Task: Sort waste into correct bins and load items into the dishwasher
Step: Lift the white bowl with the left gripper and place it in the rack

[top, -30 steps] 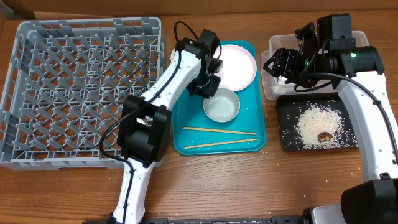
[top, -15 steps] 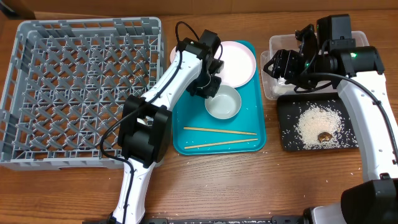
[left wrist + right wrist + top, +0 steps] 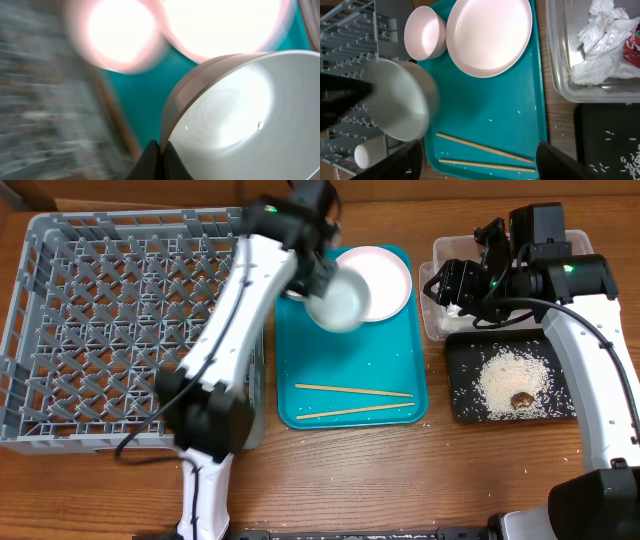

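While the left tool [image 3: 160, 152] is pinching the rim of the pale grey-green ceramic bowl [image 3: 338, 302], that bowl is hanging tilted and motion-blurred over the upper left of the teal plastic serving tray [image 3: 350, 360], just beside the large square grey lattice dish rack [image 3: 60, 330] filling the left of the frame. The right tool [image 3: 479, 149] is hovering with its jaws spread and nothing in them, over the clear rectangular plastic tub [image 3: 578, 238] at upper right.

The waste appears sorted. The crumpled white paper napkin [image 3: 600, 45] and the red crinkled snack wrapper [image 3: 634, 47] are lying in the tub. The loose white rice [image 3: 512, 375] and the small brown scrap [image 3: 522, 399] are sitting in the shallow black plastic tray [image 3: 460, 395] below it.

Loading looks barely begun. The small white cup [image 3: 367, 155] seems to be lying on its side in the rack. The round pinkish-white plate [image 3: 385, 280] and the pinkish-white bowl [image 3: 424, 32] are waiting at the top of the teal tray, and two wooden chopsticks [image 3: 355, 390] are lying near its lower edge.

Everything is resting on a brown wooden table [image 3: 330, 480], with a few stray rice grains speckling it and the teal tray. Almost nothing of the room is showing.
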Available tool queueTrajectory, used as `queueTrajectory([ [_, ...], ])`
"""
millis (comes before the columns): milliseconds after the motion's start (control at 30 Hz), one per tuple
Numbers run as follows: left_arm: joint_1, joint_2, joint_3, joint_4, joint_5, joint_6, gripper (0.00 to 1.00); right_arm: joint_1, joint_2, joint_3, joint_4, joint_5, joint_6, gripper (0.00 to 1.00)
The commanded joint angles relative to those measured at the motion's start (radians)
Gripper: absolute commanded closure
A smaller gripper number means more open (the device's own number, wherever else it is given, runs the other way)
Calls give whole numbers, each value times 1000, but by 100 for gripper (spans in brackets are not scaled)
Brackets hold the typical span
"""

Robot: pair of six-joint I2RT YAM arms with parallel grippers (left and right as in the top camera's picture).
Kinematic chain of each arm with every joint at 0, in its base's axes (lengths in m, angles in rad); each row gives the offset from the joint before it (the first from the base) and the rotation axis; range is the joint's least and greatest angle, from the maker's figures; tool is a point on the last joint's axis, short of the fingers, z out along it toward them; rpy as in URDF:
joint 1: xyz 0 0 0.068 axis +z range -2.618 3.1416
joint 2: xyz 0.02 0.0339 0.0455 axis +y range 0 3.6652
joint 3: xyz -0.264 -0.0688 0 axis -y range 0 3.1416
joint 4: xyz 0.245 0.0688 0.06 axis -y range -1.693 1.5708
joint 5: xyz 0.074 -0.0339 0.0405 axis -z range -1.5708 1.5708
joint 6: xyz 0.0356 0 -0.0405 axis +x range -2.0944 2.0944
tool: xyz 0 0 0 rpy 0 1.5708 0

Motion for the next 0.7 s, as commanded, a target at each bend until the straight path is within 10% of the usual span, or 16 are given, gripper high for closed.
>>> queueTrajectory([
  [0,53,-107,42,36,-456,-136,96,3,-6,10,22,1,-14,26],
  [167,111,-92,39,60,-892,-390,96,3,-6,10,42,2,-14,25],
  [367,146,9,33,99,-1173,-539,96,3,-6,10,49,43,-14,0],
  [667,149,216,33,219,-1395,-544,96,3,-6,10,48,84,-14,0],
])
